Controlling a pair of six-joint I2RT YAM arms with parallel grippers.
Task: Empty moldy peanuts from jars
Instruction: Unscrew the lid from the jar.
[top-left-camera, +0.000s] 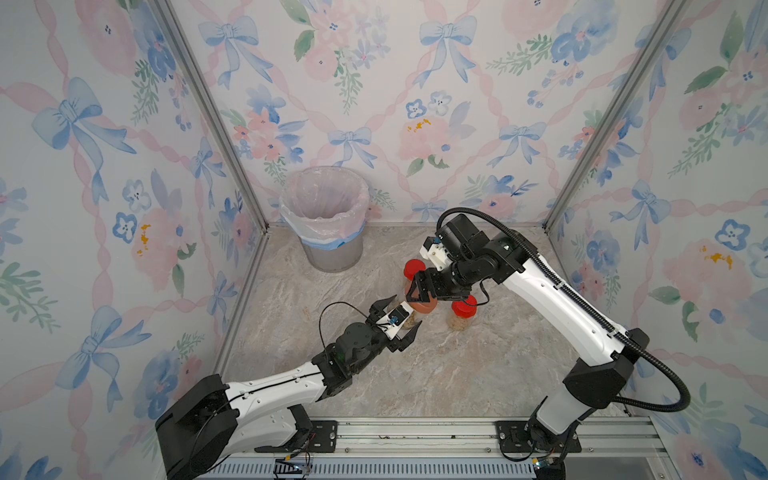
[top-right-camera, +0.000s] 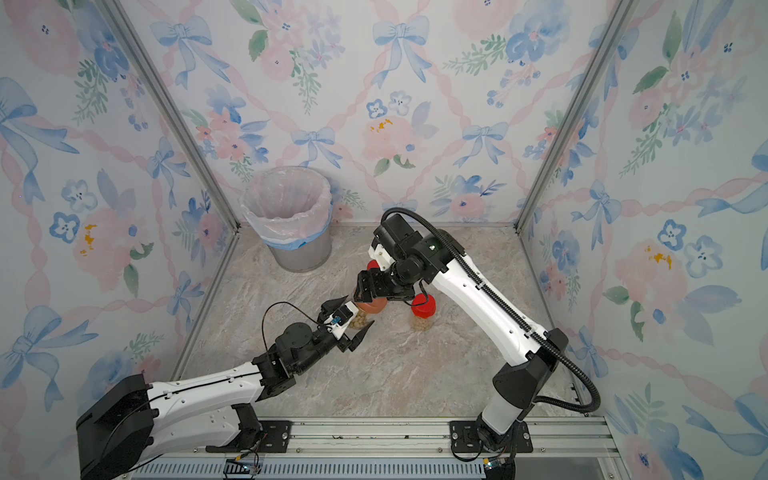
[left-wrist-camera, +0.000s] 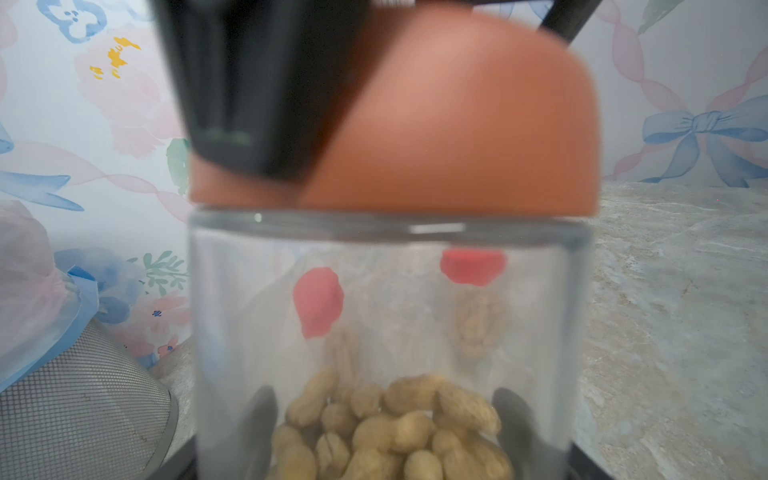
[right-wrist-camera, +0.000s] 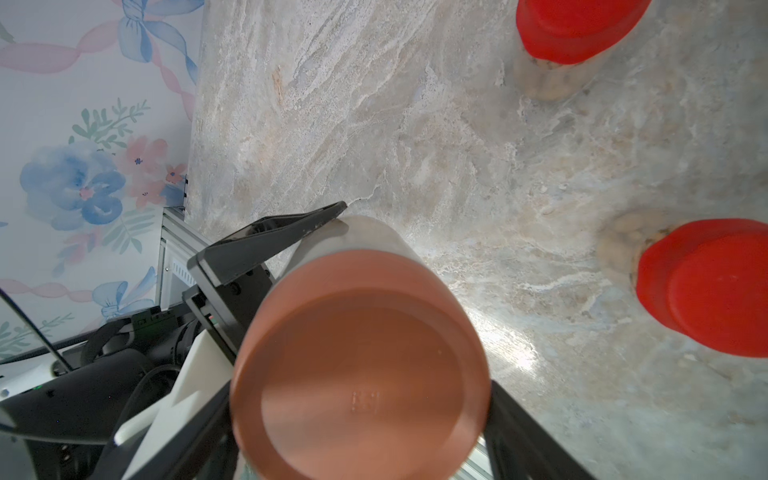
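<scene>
A grey bin (top-left-camera: 332, 257) is standing at eleven o'clock on the marbled tabletop (top-left-camera: 457, 374), its pinkish liner (top-left-camera: 291, 212) folding over the rim. Floral wallpaper (top-left-camera: 374, 62) is rising on three sides around it.

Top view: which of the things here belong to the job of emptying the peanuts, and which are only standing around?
For the job: brown-lid jar, its brown lid, far red-lid jar, near red-lid jar, peanuts, lined bin.
Only around: flowered walls, metal rail, marble tabletop.
</scene>
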